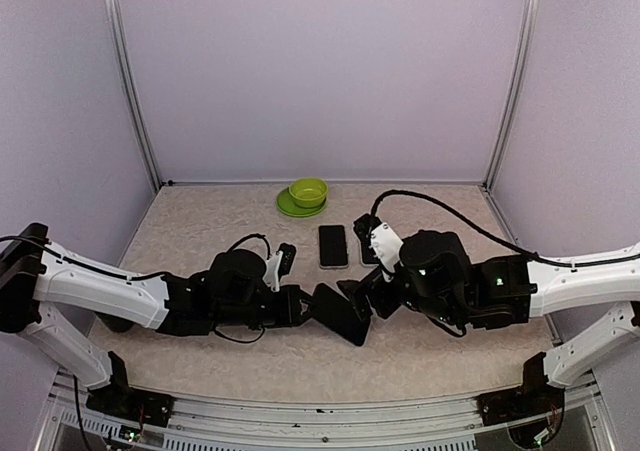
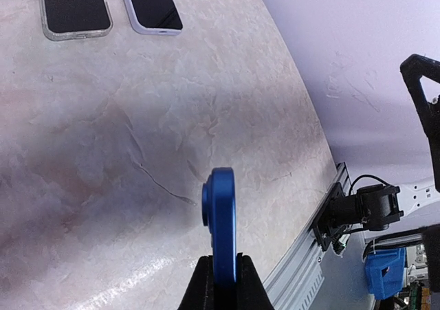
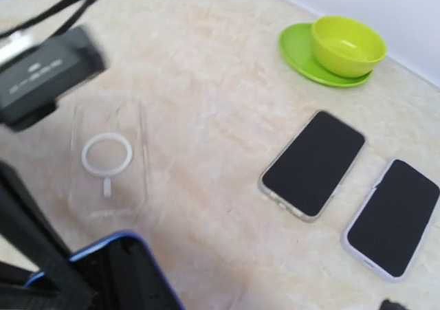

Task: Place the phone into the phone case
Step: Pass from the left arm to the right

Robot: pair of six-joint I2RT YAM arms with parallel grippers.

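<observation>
Blue-edged phone (image 2: 220, 217) sits clamped in left pincer (image 2: 221, 267), right pincer (image 1: 363, 293) agape; only right wrist shows clear case (image 3: 108, 162).

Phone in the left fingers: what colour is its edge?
Blue; the phone shows its edge best in the left wrist view.

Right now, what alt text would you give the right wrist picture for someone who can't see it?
A clear phone case with a white ring lies flat on a beige table, a blue-edged phone looming in the bottom-left corner. To the right lie two dark-screened phones, beyond them a green bowl on a green plate.
</observation>
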